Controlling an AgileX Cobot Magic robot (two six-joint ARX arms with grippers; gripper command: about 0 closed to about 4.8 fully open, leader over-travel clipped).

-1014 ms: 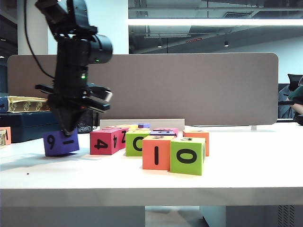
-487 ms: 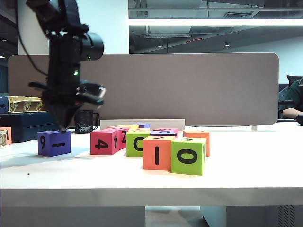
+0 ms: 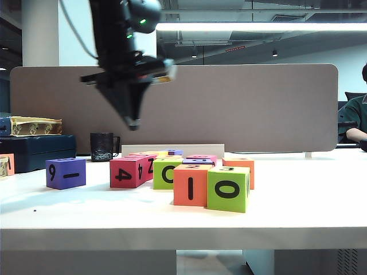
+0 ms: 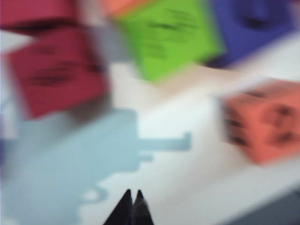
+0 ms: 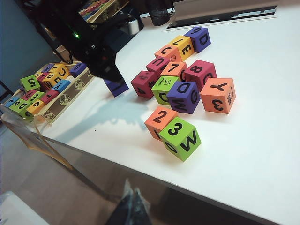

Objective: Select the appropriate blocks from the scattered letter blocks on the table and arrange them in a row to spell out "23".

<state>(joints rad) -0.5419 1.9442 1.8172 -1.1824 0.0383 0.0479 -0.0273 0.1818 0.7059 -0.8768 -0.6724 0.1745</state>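
Purple block (image 3: 66,173): far left on the worktop (image 3: 298,206), "9" facing front, free.
Left end effector (image 3: 133,121): pinched shut, empty, raised above the pink "4" block (image 3: 127,171).
Orange block (image 3: 191,184) and lime-green block (image 3: 227,188): touching side by side, near centre, tops reading "2" and "3"; they lie right of and below it.
Right end effector (image 5: 132,202): jaws together, empty, off the worktop's near edge.
Judgement: row looks spelled.

I read the orange block (image 3: 190,185) and lime-green block (image 3: 227,189) as matt, soft-looking foam with black printed characters. The table (image 3: 298,200) is smooth white laminate. The left gripper (image 3: 132,122) looks like black plastic.
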